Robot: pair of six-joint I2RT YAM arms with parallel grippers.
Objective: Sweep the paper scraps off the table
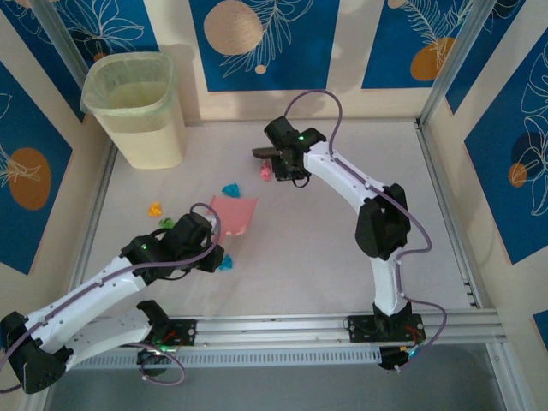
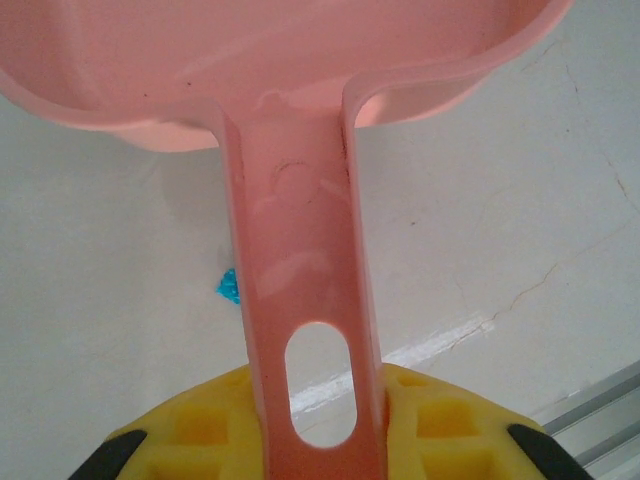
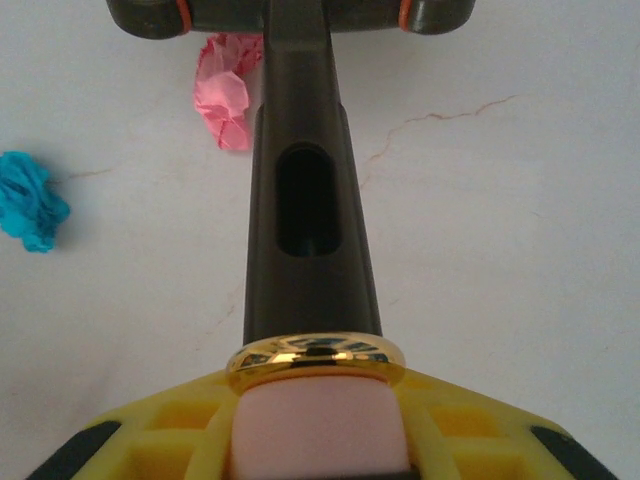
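My left gripper (image 1: 208,242) (image 2: 315,425) is shut on the handle of the pink dustpan (image 1: 234,214) (image 2: 300,250), whose pan lies on the table (image 1: 334,257). My right gripper (image 1: 291,161) (image 3: 315,415) is shut on a dark brush (image 1: 267,154) (image 3: 300,220) with a gold ring. A pink paper scrap (image 1: 266,172) (image 3: 224,95) lies just beside the brush head. A cyan scrap (image 1: 230,189) (image 3: 30,200) sits between brush and dustpan. Orange (image 1: 155,208) and green (image 1: 165,223) scraps lie left of the dustpan. Another cyan scrap (image 1: 225,262) (image 2: 228,287) lies by the dustpan handle.
A pale yellow-green waste bin (image 1: 141,107) stands in the far left corner. Patterned beige-and-blue wall panels (image 1: 257,38) close in the table, and an aluminium rail (image 1: 282,325) runs along the near edge. Bare tabletop stretches to the right of the right arm.
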